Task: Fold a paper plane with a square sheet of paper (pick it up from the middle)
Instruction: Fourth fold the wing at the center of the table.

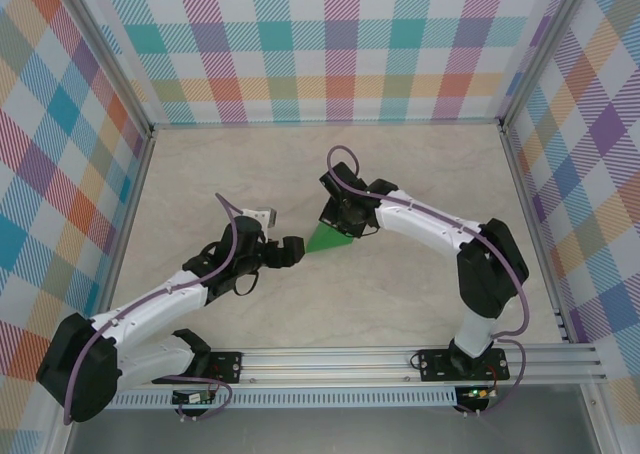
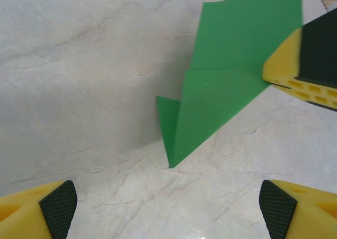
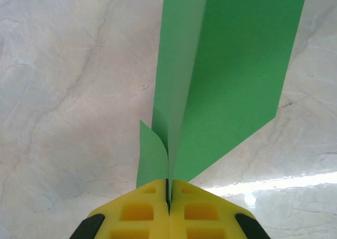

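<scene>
Paper [image 1: 328,239] is what I watch: a green folded wedge over the middle of the table [image 1: 430,164], pinched in the right claw [image 1: 336,220], whose jaws are pressed tight together on a crease. From the right wrist, the claw [image 3: 169,191] grips the near end and the paper [image 3: 226,65] runs straight away from it, long axis in line with the fingers. From above, the narrow tip aims toward the left claw [image 1: 291,252], lying along the line between the two claws. The left claw [image 2: 168,210] has its fingers spread wide, holding nothing, and the sharp tip of the paper [image 2: 221,91] points down between its fingertips [image 2: 58,202], stopping short of them. Whether the tip touches the table I cannot tell.
</scene>
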You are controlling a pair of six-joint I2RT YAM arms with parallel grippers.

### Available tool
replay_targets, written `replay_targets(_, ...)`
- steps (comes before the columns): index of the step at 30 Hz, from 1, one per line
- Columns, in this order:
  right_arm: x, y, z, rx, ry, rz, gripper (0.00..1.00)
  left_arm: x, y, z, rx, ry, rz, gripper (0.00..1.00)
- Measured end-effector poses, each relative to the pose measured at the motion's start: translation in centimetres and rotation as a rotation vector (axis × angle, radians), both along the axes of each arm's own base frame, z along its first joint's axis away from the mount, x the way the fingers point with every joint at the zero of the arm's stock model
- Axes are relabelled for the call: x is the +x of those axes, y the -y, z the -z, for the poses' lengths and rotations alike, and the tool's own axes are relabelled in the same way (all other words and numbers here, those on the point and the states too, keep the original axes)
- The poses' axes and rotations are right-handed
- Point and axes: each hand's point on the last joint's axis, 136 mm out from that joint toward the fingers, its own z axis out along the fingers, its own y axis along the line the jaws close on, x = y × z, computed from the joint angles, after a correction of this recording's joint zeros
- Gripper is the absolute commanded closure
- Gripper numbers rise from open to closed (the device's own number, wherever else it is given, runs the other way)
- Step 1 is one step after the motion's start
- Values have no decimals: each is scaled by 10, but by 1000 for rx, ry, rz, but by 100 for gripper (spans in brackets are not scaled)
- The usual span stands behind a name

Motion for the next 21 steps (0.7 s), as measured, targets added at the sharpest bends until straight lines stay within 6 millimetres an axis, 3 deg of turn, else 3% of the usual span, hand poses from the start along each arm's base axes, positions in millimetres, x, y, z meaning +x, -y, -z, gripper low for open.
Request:
replay_targets(5, -4, -1, 17, 42, -74, 2, 100, 0, 16, 7, 24, 27, 70, 13)
replay_targets(11, -9, 0, 32, 94, -163, 12, 100, -6, 39, 39, 131, 36, 200, 19)
replay_targets(16, -8, 1, 32, 144, -207, 26, 100, 1, 55, 58, 197, 114, 277, 21)
replay_targets(21, -6, 0, 31, 185, -235, 33, 100, 3, 70, 69, 232, 196, 347, 29)
